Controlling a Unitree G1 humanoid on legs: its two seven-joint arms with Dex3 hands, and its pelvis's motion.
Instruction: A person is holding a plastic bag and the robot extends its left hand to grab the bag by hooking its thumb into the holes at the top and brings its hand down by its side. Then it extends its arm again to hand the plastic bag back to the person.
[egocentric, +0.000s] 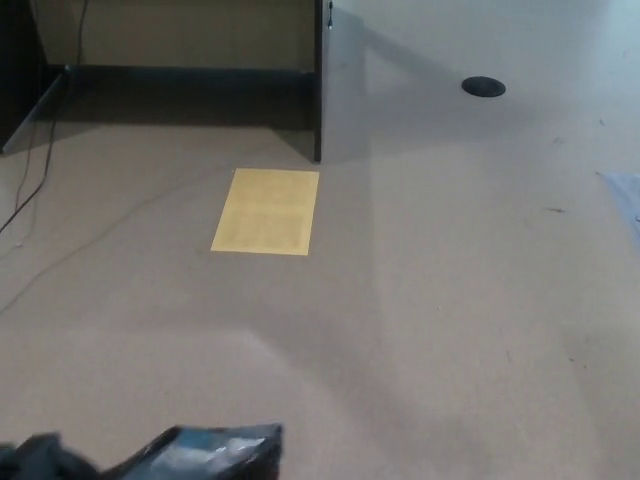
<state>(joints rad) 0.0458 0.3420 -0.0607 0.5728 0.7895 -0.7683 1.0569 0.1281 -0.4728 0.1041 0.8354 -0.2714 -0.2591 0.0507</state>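
— Where is the plastic bag just now?

— At the very bottom of my head view, left of centre. It is dark and glossy, crumpled, with pale glints on its upper face. Only its top part shows; the lower edge of the picture cuts off the rest.

— And your left hand?

— A dark, blurred lump sits in the bottom left corner, touching the bag's left end. I take it for my left hand, but it is too smeared to make out a thumb or fingers, so I cannot tell whether it grasps the bag or is loose. My right hand does not show at all.

— What lies beyond the bag?

— Grey-brown table top. A yellow sheet lies flat on it, well apart from the bag, toward the top. Behind that stands a dark cabinet edge, upright, with a shadowed recess to its left. A thin cable trails along the left side. A small dark round disc sits on the table top at upper right, and a pale bluish patch touches the right border.
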